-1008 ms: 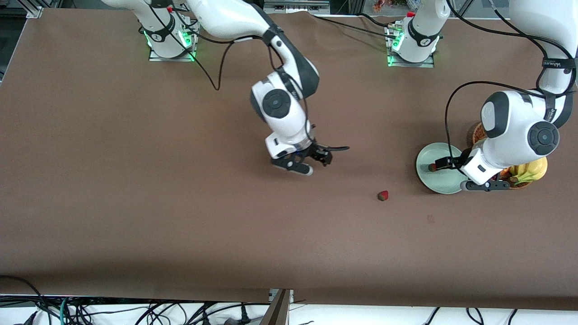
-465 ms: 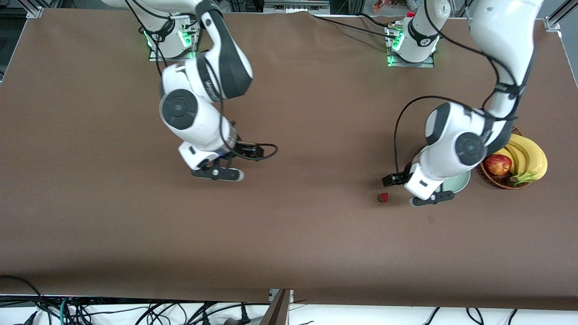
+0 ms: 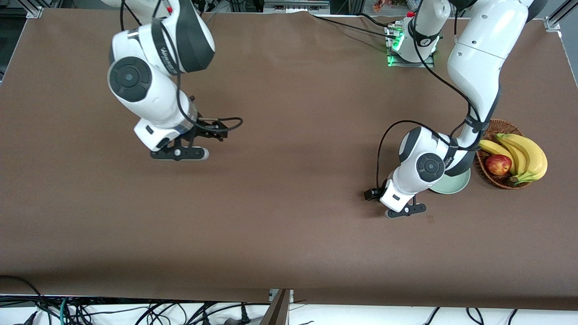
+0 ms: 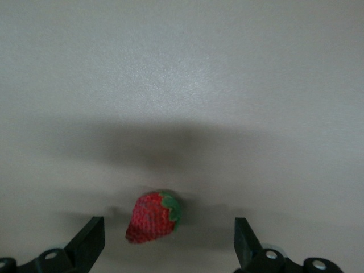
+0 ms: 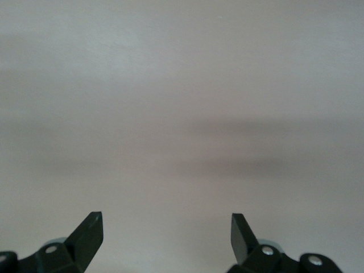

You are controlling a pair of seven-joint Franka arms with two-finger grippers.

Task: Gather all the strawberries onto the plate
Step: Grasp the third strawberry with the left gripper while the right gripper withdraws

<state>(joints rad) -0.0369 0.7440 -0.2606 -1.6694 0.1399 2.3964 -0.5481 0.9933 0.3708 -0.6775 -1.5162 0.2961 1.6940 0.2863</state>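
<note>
My left hand (image 4: 165,250) hangs spread over a strawberry (image 4: 152,217) lying on the worktop (image 3: 289,225), between its fingers. The plate (image 3: 451,185) sits at the berry's three o'clock. My right hand (image 5: 165,244) moves spread over bare worktop.

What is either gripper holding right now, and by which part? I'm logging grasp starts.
Nothing is held. The left gripper is open over the table with a strawberry lying loose between its fingers; the right gripper is open, empty.

Brown-covered table (image 3: 289,234), tangled cables (image 3: 113,311) along its near edge
</note>
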